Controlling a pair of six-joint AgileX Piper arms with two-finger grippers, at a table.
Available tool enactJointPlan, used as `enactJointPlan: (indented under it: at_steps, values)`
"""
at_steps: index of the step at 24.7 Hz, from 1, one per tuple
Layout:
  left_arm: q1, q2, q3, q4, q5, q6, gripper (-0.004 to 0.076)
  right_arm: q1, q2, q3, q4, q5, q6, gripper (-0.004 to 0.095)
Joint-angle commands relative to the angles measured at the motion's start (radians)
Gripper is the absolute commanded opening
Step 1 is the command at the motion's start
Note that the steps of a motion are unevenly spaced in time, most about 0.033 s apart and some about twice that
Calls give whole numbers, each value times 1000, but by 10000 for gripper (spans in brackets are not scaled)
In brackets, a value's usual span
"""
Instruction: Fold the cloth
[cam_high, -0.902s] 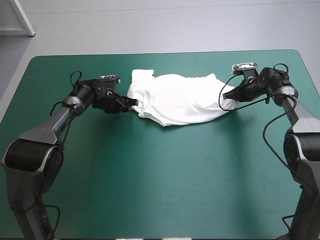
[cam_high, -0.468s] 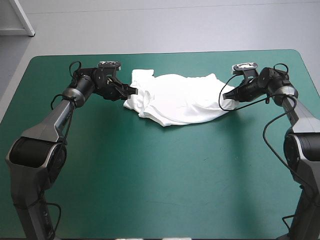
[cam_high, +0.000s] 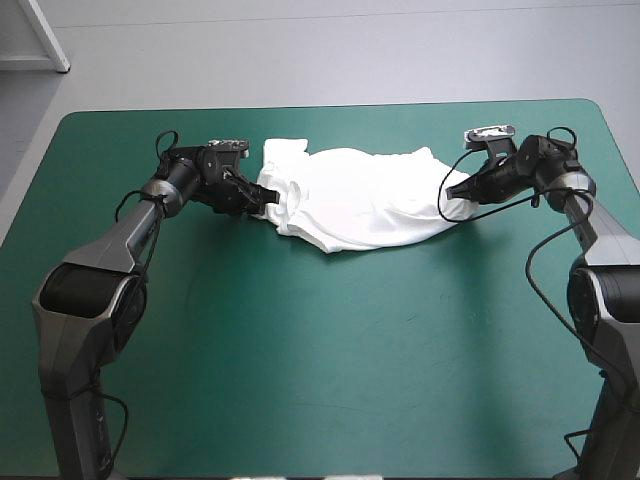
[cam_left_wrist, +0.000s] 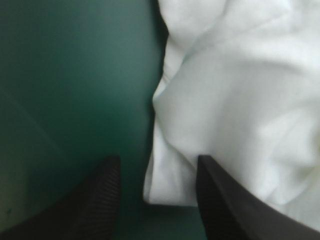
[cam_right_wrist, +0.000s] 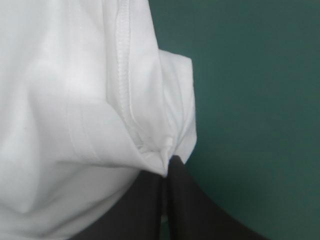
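White short-sleeved cotton T-shirt (cam_high: 350, 200) lies as a crumpled, partly spread heap on the teal-green worktop (cam_high: 320, 350), toward the far edge and roughly midway between the two arms. My left claw (cam_high: 262, 200) sits low at the shirt's left end. Its black fingers (cam_left_wrist: 102, 200) stand moderately apart, one over bare cover, the other over the fabric, with the cloth's folded edge between them and not clamped. My right claw (cam_high: 455, 192) is at the shirt's right end, fingers pressed together to a point, pinching a stitched hem corner. In the right wrist view the fabric bunches just ahead of the pinch.
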Motion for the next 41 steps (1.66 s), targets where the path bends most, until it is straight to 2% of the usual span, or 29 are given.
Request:
enactJointPlan:
  at_steps: [1,5,9,15,19,23,28,34,41]
  values:
    - [-13,-53,-26,-52,-15,45,346,-1,-69,-34,7,-33,-10,-4]
    - [-32,-39,-26,-47,-17,67,224,-1,-69,-34,7,-35,-10,-4]
    - [-40,-25,-26,-34,-22,71,18,-1,-69,-34,7,-33,-10,-4]
    - [-34,-64,-26,49,-47,62,19,-1,-83,-61,7,-39,-10,-4]
    - [0,-195,-26,61,-132,62,19,-1,-182,-119,17,-23,-6,-4]
    - [7,-356,-26,61,-159,103,19,-1,-336,-121,47,-18,-6,-4]
    - [7,-591,-26,65,-192,123,19,-1,-595,-121,194,-27,-138,-4]
    - [7,-874,-63,61,-220,177,19,-1,-852,-121,287,-43,-238,-4]
    - [7,-1107,-91,61,-263,225,19,-1,-1078,-121,368,-130,-330,-4]
